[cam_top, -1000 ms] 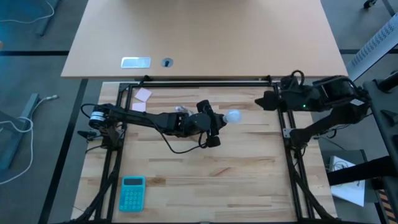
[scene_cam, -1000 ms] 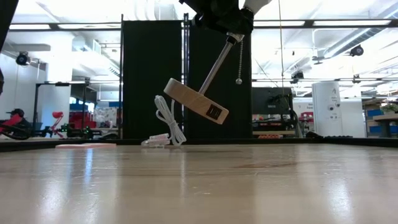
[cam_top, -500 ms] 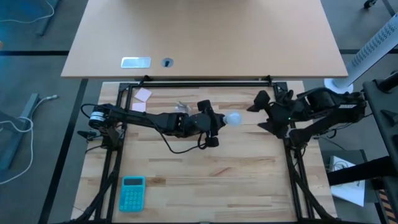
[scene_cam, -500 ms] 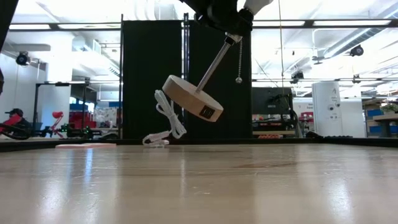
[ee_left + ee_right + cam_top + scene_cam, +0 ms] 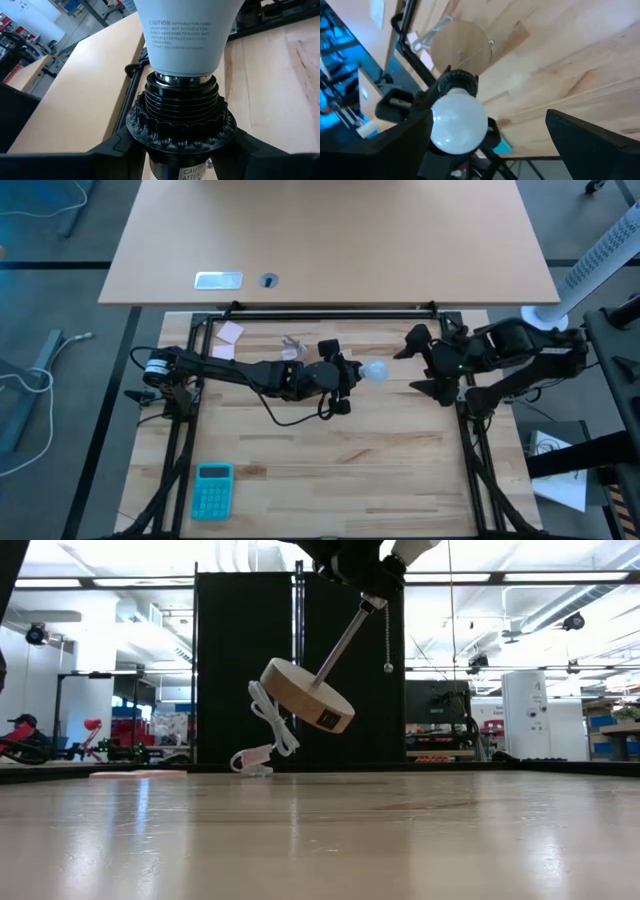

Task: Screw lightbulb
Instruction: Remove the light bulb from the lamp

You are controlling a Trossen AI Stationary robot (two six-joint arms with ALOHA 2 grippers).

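One lightbulb (image 5: 375,368), seated in one black ribbed socket (image 5: 180,116). One round wooden disc (image 5: 306,695) on one metal stem (image 5: 343,643), with one white cord (image 5: 268,730). One teal calculator (image 5: 212,489). Two pink paper notes (image 5: 230,332). Two dark arms, so two pincers: left pincer (image 5: 343,383), right pincer (image 5: 424,364). One wooden bench (image 5: 390,460).

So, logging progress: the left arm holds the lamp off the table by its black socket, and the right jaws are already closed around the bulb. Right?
Not quite. The right gripper is open and apart from the lightbulb, as the high view shows. The rest stands: the left gripper holds the lamp up by its black socket.
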